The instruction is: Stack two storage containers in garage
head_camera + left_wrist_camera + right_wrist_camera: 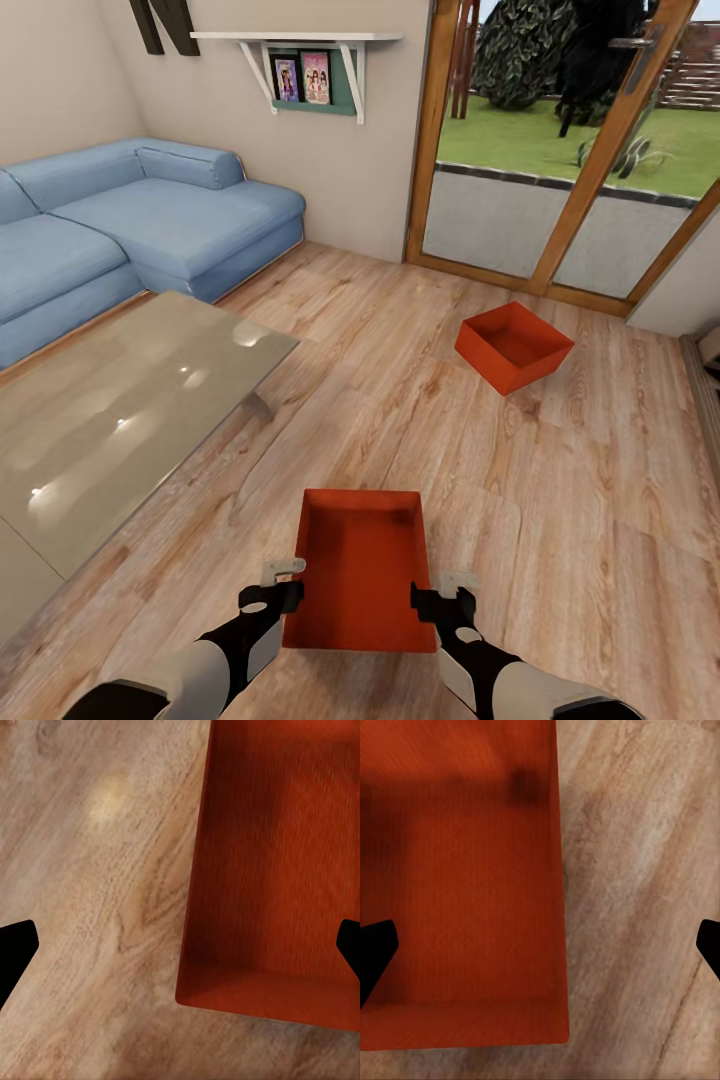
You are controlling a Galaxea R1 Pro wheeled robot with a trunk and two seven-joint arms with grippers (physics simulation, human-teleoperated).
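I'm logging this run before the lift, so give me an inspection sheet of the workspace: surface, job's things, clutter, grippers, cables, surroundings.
Surface: light wood plank floor, living room.
Job's things: near storage container on the floor between both arms, open top up, empty; far storage container by the glass doors, turned at an angle, empty.
Clutter: nothing seen on the floor beyond the two bins.
Grippers: left gripper open, jaws spanning the near bin's left wall; right gripper open, spanning its right wall. Neither has closed on it.
Cables: nothing seen.
Surroundings: blue sofa, glass coffee table, wall shelf with pictures, garden outside.
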